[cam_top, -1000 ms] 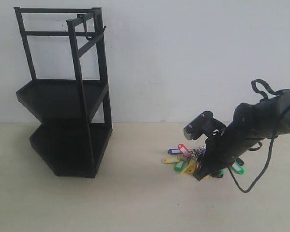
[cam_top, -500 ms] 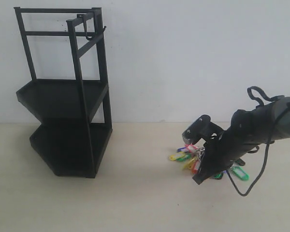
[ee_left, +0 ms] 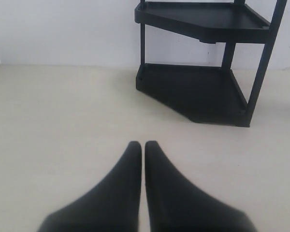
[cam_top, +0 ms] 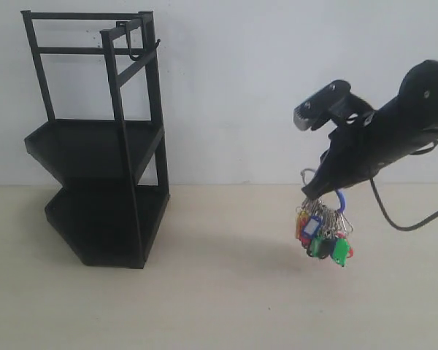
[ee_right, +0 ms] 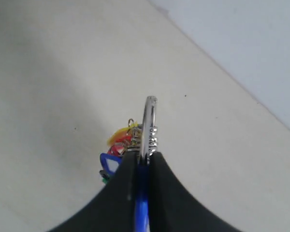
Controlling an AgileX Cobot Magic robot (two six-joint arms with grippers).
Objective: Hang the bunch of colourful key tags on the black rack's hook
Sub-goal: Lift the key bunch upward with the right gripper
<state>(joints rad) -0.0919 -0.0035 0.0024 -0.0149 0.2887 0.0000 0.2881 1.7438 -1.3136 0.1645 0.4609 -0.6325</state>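
The colourful key tag bunch is held in the air by the right gripper, clear of the pale table and well apart from the black rack, which stands at the left against the white wall. In the right wrist view the right gripper is seen clamped narrowly on the bunch's ring and blue loop, with the silver ring sticking out past the tips and the tags hanging beneath. The hook is seen bare at the rack's top bar. The left gripper is seen pressed together, with nothing between its tips, well above the table and pointed towards the rack's lower shelf
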